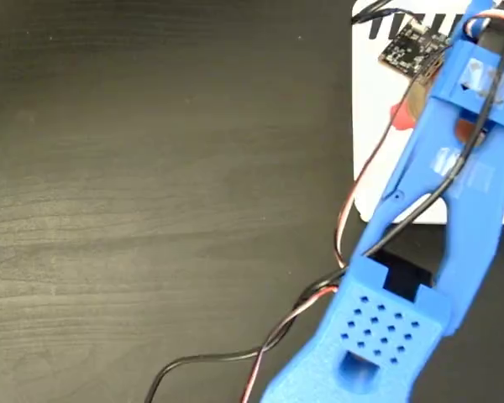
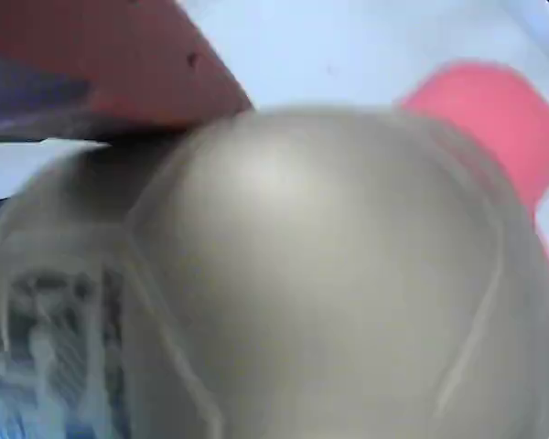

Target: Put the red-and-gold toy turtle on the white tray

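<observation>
Dark, near-black wood-grain worktop (image 1: 151,168) fills most of fixed view; grain bands run left to right. Large flat white rectangular tray with rounded corners (image 1: 374,126) lies directly on worktop at upper right, dark diagonal stripes along top edge, right part hidden behind blue arm. Thin black and red cables (image 1: 235,357) trail across worktop at lower centre. Wrist view: large grey rounded object over pale tray surface (image 2: 348,46), blurred; worktop not seen.
</observation>
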Action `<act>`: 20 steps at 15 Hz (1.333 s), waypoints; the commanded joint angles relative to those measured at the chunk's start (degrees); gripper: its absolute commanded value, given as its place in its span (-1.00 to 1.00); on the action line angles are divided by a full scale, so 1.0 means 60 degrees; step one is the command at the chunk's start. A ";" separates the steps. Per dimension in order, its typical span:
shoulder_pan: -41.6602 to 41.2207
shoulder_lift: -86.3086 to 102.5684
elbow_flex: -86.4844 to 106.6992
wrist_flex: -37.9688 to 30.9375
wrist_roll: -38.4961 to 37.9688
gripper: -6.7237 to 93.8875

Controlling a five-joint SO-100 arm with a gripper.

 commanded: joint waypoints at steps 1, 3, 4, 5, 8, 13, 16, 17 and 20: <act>0.0117 0.0557 -0.0381 0.0073 0.0132 0.26; 0.0103 0.0586 -0.0249 0.0073 0.0146 0.37; 0.0088 0.0586 -0.0234 0.0073 0.0161 0.37; 0.0088 0.0601 -0.0220 0.0073 0.0146 0.37; 0.0088 0.0601 -0.0132 0.0073 0.0132 0.37; 0.0073 0.1963 0.0425 0.0073 0.0205 -0.81; -0.0059 0.3398 0.0498 0.0044 0.0322 -0.86; -0.0278 0.4043 0.0513 -0.0073 0.0308 -0.86; -0.1641 0.6899 0.2256 -0.1758 0.0469 -0.86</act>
